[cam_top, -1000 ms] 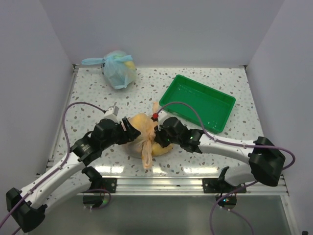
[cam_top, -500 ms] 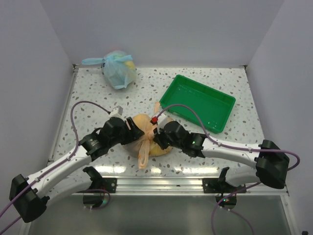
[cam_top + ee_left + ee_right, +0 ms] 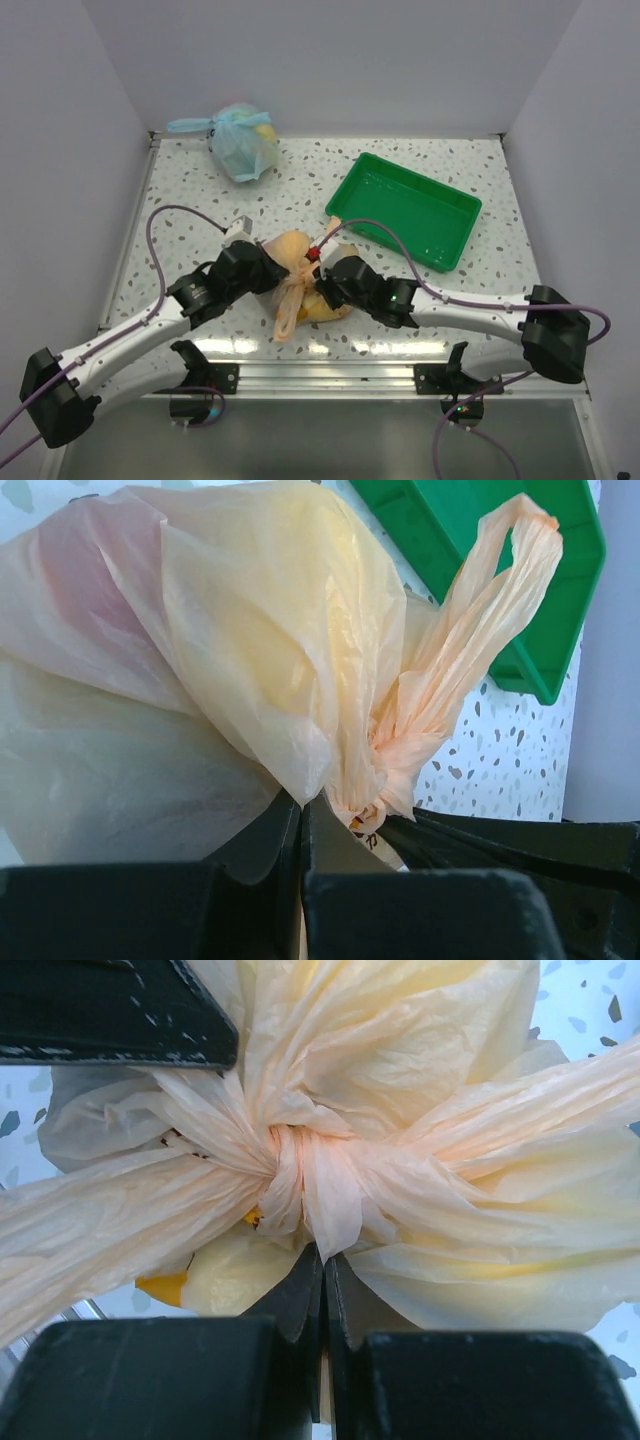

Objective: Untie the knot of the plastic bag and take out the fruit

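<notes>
Top external view: plastic bag [image 3: 288,250] sits on the worktop [image 3: 180,190] near the front edge, centre, between the two arms. It is closed, knot [image 3: 299,282] tied, one loose handle ear trailing toward the front edge, the other toward the green tray. Left gripper [image 3: 272,272] is at the bag's left side, right gripper [image 3: 322,285] at its right side. Both are pressed in close at the knot. Fruit [image 3: 335,310] is inside the bag. Only yellow and pinkish-red shapes show through the film, so the kinds can't be told. Green tray [image 3: 400,205] is behind and to the right, apart from the bag. Light blue bag [image 3: 243,142] is at the back left, well apart.

Left wrist view: left gripper [image 3: 302,805] is clenched, jaws together, with a fold of the bag [image 3: 250,630] film nipped at the tips. The knot [image 3: 385,770] is just right of the tips. One ear loops up over the tray [image 3: 470,540].

Right wrist view: right gripper [image 3: 322,1260] is clenched too, jaws together, pinching a flap of bag [image 3: 400,1040] plastic directly under the knot [image 3: 298,1175]. The ears spread left and right from the knot. One finger of the left gripper shows at upper left, against the bag.
</notes>
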{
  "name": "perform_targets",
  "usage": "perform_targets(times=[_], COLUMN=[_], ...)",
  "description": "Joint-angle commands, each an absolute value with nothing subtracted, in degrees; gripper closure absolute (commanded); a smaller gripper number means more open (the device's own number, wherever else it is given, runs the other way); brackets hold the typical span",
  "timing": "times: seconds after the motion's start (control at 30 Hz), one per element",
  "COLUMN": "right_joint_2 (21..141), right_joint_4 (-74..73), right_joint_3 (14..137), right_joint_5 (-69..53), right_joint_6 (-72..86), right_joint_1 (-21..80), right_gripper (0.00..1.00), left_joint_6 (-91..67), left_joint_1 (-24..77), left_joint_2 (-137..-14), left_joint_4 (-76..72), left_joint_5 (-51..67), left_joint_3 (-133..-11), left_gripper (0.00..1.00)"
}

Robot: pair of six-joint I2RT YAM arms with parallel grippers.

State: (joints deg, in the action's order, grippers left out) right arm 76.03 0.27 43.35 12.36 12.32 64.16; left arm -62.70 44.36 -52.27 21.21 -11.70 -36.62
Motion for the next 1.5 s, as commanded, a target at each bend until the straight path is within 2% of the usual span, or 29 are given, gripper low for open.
perform_targets(times=[0.0, 0.17, 0.4, 0.5, 0.6, 0.73, 0.77, 0.87, 1.1, 1.23, 1.47], right_joint_2=[72.3, 67.6, 60.3, 58.0, 55.0, 54.9, 55.4, 57.6, 68.6, 75.8, 80.5], right_joint_4=[0.8, -2.2, -9.9, -13.4, -13.3, -15.7, -16.5, -19.2, -25.9, -25.8, -24.9], right_joint_3=[41.8, 39.2, 36.7, 35.3, 33.9, 39.1, 40.7, 47.4, 64.8, 68.1, 67.1], right_joint_5=[17.1, 26.3, 35.6, 36.8, 32.9, 24.4, 22.3, 15.5, 7.9, 8.3, 13.2], right_joint_6=[13.0, 14.4, 21.0, 23.7, 23.1, 17.9, 16.5, 12.4, 5.0, 4.3, 4.1], right_joint_1=[64.5, 64.3, 62.5, 62.2, 62.2, 62.2, 62.2, 62.3, 62.3, 62.3, 62.1], right_gripper=[1.0, 1.0, 1.0, 1.0, 1.0, 0.74, 0.54, 0.34, 0.25, 0.25, 0.29], left_joint_6=[-60.6, -53.8, -39.8, -35.7, -34.0, -31.3, -30.2, -28.7, -28.2, -29.0, -29.5], left_joint_1=[44.6, 41.6, 27.4, 25.0, 24.5, 24.5, 24.5, 24.5, 24.5, 24.5, 24.5], left_joint_2=[-49.5, -46.0, -41.9, -44.0, -45.4, -45.2, -45.1, -44.9, -44.7, -44.3, -43.7], left_joint_4=[20.6, 26.9, 32.5, 35.1, 36.3, 33.9, 33.7, 33.7, 35.4, 35.2, 36.4], left_joint_5=[-17.7, -23.1, -25.2, -27.6, -27.2, -20.2, -19.0, -15.2, -12.7, -11.5, -11.9], left_joint_3=[-37.0, -39.1, -41.9, -43.9, -45.5, -46.1, -46.5, -47.7, -49.6, -49.4, -49.0], left_gripper=[1.0, 1.0, 1.0, 1.0, 1.0, 1.0, 1.0, 1.0, 1.0, 1.0, 1.0])
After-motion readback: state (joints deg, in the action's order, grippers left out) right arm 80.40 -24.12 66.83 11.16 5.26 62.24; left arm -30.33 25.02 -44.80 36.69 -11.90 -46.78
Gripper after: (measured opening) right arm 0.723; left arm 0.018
